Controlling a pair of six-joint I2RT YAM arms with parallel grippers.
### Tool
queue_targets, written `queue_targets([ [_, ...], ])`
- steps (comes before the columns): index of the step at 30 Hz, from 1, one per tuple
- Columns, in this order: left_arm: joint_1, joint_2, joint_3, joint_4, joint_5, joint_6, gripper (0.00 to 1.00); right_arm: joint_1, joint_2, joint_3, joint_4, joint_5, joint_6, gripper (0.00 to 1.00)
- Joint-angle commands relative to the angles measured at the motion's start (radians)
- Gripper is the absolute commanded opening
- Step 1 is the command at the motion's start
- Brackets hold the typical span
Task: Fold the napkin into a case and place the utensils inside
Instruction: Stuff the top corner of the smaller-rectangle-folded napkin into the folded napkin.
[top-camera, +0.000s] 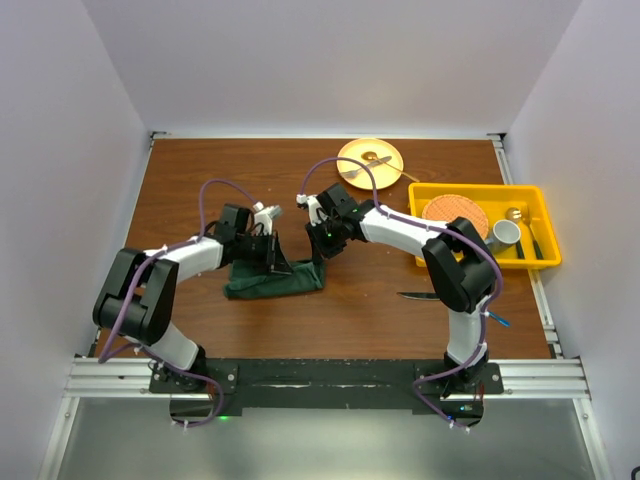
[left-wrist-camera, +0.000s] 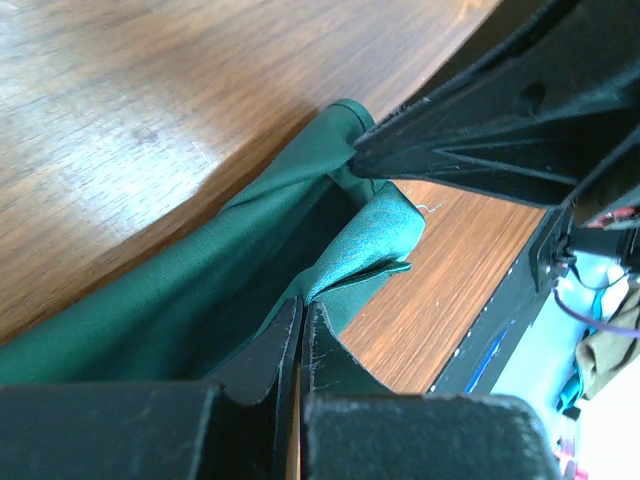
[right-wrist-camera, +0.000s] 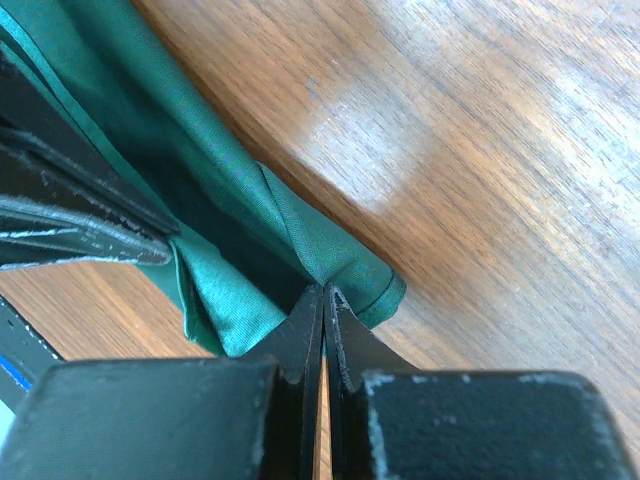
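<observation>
On the left of the brown wooden table, the left gripper has its jaws pressed together on a bunched corner of the dark green soft cloth napkin; its wrist view shows the fabric nipped right between the fingertips. The napkin lies between the two arms as a rumpled, partly folded band, its lower edge resting on the wood and its upper layers lifted into a tent by the two grips. Just to the right, the right gripper is likewise clamped tight on the same end of the cloth, with a folded edge caught between its pads. Judging by this, the folding step is in hand and the narrow case is not yet formed. The next move probably calls for both arms to carry their pinched corners together, level and in step, over the resting layer, so the fold lands square without dragging the cloth. Farther right, the slim dark-handled table knife and the thin bright-blue plastic fork lie on the table beside the right arm's base, well apart from the napkin and not yet placed.
</observation>
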Motion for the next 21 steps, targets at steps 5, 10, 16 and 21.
queue_targets([
  [5,0.014,0.061,0.025,0.015,-0.108,-0.074,0.00,0.006,0.004,0.018,0.000,0.018,-0.011,0.00],
  [10,0.014,0.106,0.041,0.001,-0.146,-0.073,0.00,0.006,-0.019,0.032,-0.023,-0.006,-0.002,0.00],
  [16,0.014,0.130,0.062,-0.022,-0.151,-0.057,0.00,0.007,-0.054,0.038,-0.015,-0.035,0.030,0.00],
  [21,0.014,0.144,0.077,-0.043,-0.158,-0.042,0.00,0.007,-0.069,0.029,0.002,-0.058,0.054,0.00],
])
